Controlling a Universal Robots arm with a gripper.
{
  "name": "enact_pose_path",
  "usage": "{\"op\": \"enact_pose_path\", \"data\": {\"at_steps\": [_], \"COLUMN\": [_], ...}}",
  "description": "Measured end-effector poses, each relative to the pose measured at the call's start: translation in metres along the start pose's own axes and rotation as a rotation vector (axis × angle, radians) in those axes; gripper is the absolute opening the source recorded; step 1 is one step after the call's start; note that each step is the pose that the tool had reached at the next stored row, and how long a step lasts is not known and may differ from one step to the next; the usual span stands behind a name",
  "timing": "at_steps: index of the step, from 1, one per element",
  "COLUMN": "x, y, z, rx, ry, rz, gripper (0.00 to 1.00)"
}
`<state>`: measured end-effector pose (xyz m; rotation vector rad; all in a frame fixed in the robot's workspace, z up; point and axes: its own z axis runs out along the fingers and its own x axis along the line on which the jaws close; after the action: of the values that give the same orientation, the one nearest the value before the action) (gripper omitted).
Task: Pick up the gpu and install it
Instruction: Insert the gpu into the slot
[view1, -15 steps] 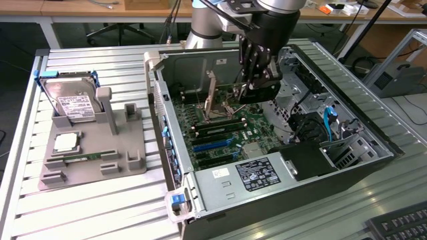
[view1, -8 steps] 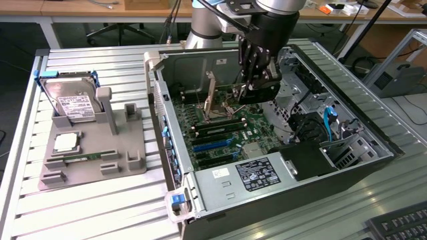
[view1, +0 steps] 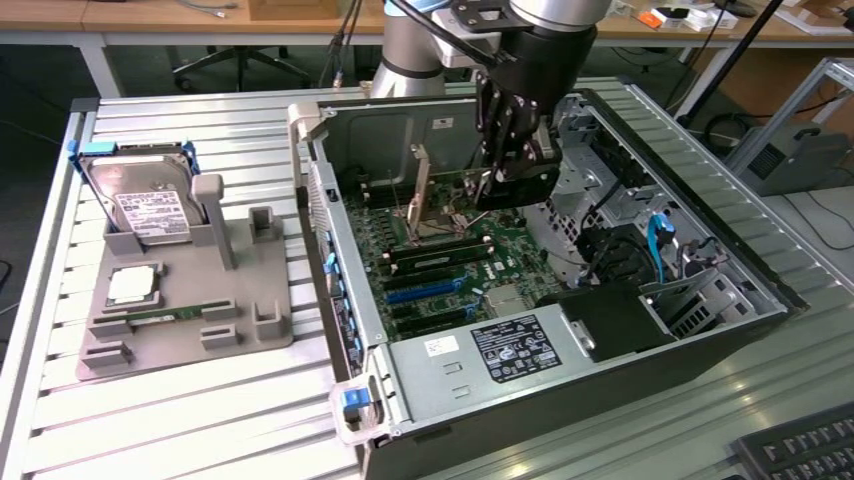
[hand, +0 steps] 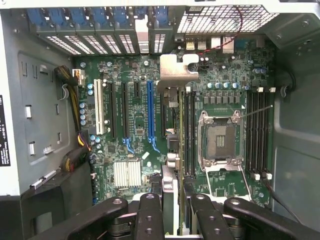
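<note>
Grips the gpu edge-on in the claw, closed narrow on the card, inside the open case just above the motherboard. Carries it directly below the claw, long axis parallel to the slots, silvery bracket toward the case's vented rear wall, hanging just beside the blue slot on its socket side; cannot tell whether seated. Reaches in from the bench's far side, wrist pointing down at the board.
</note>
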<state>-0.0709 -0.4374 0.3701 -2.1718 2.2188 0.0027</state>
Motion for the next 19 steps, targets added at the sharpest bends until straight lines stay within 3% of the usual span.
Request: {"op": "enact_pose_path", "data": {"at_steps": [19], "x": [0.0016], "y": [0.0017], "z": [0.0031], "rx": [-0.0001], "ry": [0.0], "rz": [0.0], "gripper": [0.27]}}
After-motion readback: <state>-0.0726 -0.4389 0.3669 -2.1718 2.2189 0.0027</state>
